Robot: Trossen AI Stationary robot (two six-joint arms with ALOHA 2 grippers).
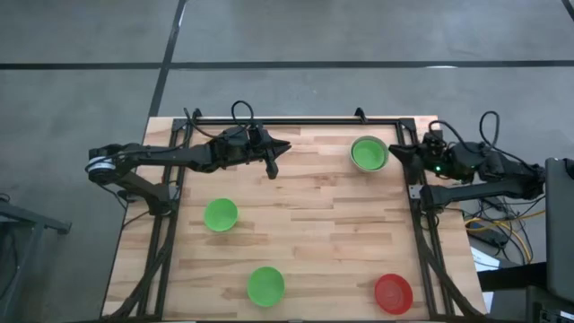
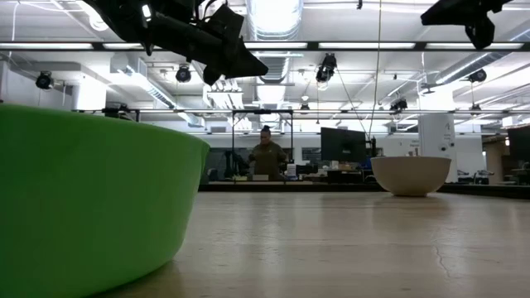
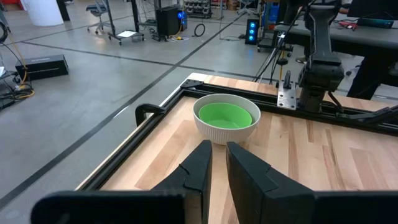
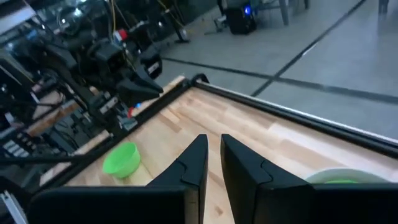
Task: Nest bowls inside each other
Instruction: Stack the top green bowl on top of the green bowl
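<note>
My left fingers [image 3: 214, 163] nearly together, empty, short of white bowl [image 1: 369, 153] — green bowl [image 3: 225, 116] nested inside; right fingers [image 4: 211, 163] likewise, beside it.

In the high view, the counter [image 1: 305, 215] is seen filling the middle of the frame. A nested pair of bowls [image 1: 369, 153], one set inside the other, is placed at the upper right of the counter. A single bowl [image 1: 221, 214] is found left of centre, another bowl [image 1: 265, 285] at the lower middle, and a fourth bowl [image 1: 393, 293] at the lower right; all are kept well apart. The left gripper [image 1: 273, 167] is held above the upper middle of the counter, left of the nested pair. The right gripper [image 1: 395, 153] is held just right of the nested pair, at the counter's upper right edge.
</note>
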